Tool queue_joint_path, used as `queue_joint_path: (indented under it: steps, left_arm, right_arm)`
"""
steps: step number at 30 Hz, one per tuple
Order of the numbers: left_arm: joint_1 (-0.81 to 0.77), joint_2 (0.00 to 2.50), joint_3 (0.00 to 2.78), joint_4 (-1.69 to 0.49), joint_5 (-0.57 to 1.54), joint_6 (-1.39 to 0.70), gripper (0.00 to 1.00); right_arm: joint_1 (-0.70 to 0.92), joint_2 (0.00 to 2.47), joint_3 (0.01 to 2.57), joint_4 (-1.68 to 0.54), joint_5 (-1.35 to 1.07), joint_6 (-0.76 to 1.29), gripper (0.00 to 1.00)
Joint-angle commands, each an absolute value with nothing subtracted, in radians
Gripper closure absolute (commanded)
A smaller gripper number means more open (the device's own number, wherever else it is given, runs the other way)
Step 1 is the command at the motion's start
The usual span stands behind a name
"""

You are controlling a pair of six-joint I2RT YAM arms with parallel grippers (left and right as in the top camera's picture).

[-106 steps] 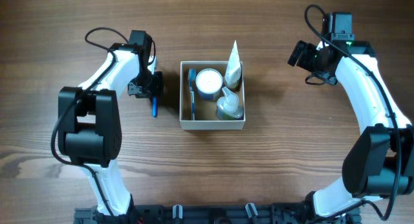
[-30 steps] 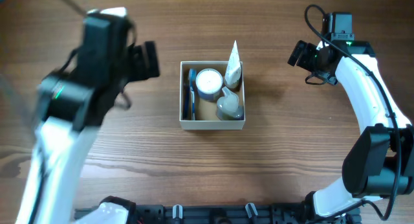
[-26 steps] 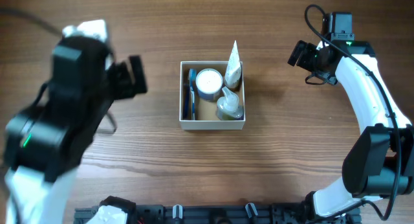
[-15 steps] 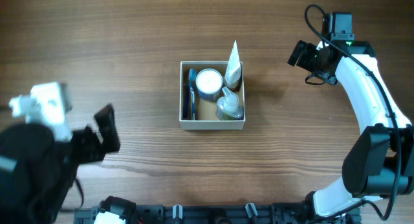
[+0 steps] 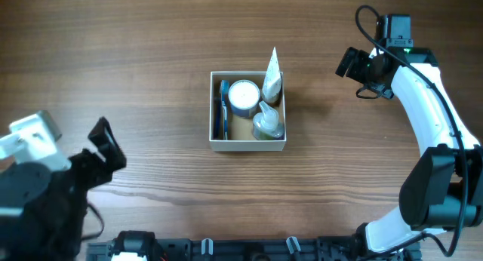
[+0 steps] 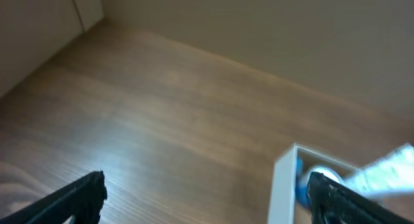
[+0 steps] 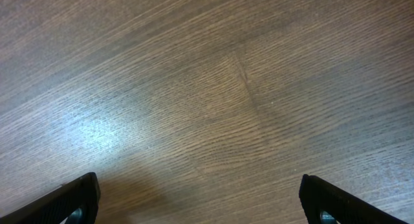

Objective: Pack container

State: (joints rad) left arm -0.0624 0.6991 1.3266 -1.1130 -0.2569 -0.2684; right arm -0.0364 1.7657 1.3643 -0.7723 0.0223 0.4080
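The container [image 5: 247, 144], a square white-walled box with a tan floor, sits mid-table. Inside it are a white-lidded blue jar [image 5: 243, 96], a white tube [image 5: 272, 74] leaning over the far rim, a clear bottle [image 5: 268, 122] and a blue stick [image 5: 222, 114]. My left gripper [image 5: 106, 144] hangs high over the table's lower left, open and empty. Its wrist view shows it [image 6: 207, 199] looking down at the container's wall [image 6: 283, 185] to the right. At the far right my right gripper [image 5: 352, 65] is open over bare wood [image 7: 200, 199].
Brown wooden tabletop [image 5: 151, 50] surrounds the box. The left arm's raised body [image 5: 38, 201] fills the lower left corner of the overhead view. The right arm [image 5: 430, 118] runs down the right edge. A black rail [image 5: 249, 250] lines the front.
The left arm has swung away from the container's left side, rising and sweeping to the lower left. The blue stick that lay beside the box is now inside it. The right arm has not moved.
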Motion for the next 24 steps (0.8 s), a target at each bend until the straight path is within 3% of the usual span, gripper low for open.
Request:
queue_joint_path:
  steps: [1, 12, 24]
  left_arm:
    - [-0.02, 0.629, 1.088, -0.979, -0.211, -0.27, 0.0]
    - [-0.013, 0.449, 0.514, -0.604, -0.193, -0.271, 0.0]
    - [-0.013, 0.2, 0.244, -0.504, -0.147, -0.27, 0.0]
  right_arm:
    - [-0.039, 1.779, 1.369, -0.769, 0.01, 0.419, 0.0]
    - [-0.039, 1.779, 1.369, -0.769, 0.01, 0.419, 0.0]
    - [-0.039, 1.779, 1.369, -0.769, 0.01, 0.419, 0.0]
